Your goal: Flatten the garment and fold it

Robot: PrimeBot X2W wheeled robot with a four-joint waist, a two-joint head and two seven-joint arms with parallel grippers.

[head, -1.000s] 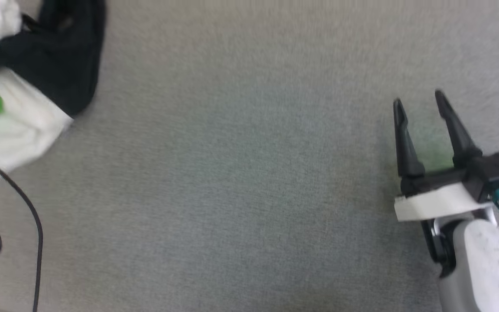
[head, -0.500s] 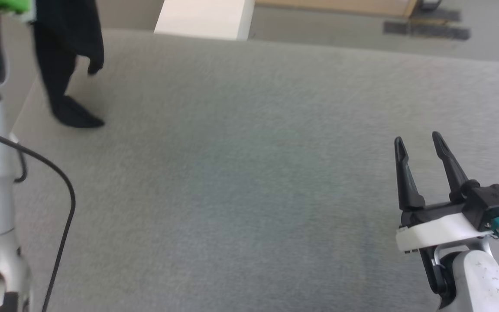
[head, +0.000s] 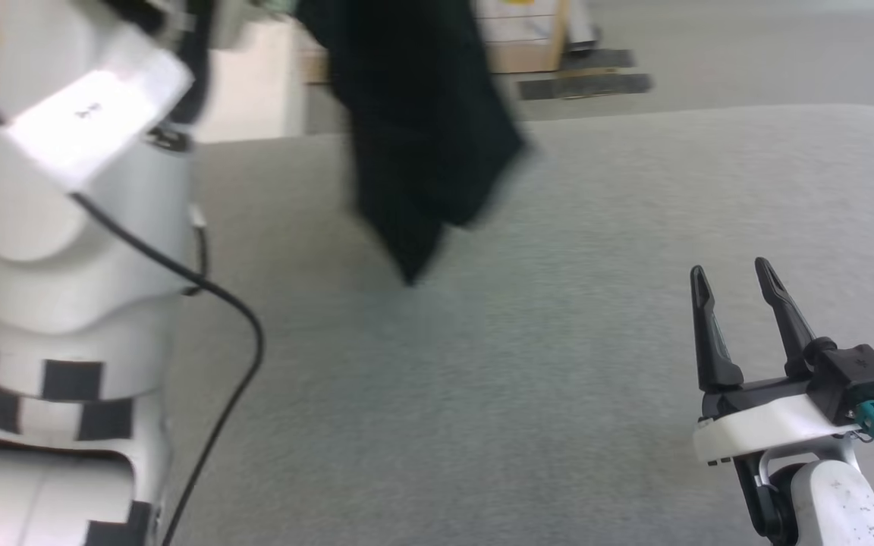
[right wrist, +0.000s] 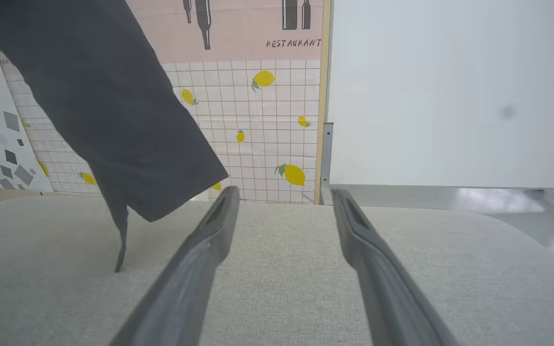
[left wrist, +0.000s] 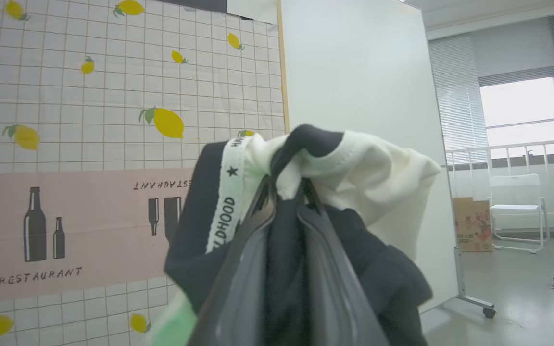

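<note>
The garment (head: 422, 136) hangs as a long black drape from the top of the head view, its pointed end just reaching the grey table. In the left wrist view my left gripper (left wrist: 284, 185) is shut on a bunch of the garment (left wrist: 363, 168), white cloth and black cloth with a lettered neck tape crowded at the tips. My right gripper (head: 733, 273) stands open low at the right, well apart from the cloth. Between the fingers of the right gripper (right wrist: 285, 194) there is nothing, and a black sleeve (right wrist: 113, 105) dangles to their left.
The grey padded table (head: 596, 318) spreads under both arms. My pale left arm (head: 73, 227) and its black cable (head: 243, 334) take up the left side. Beyond the far edge stand a lemon-print screen (right wrist: 267, 125) and a white panel (right wrist: 450, 91).
The head camera has tilted up and turned. The garment, lying at the table's left a second ago, now hangs lifted from my left gripper. My right gripper stays open.
</note>
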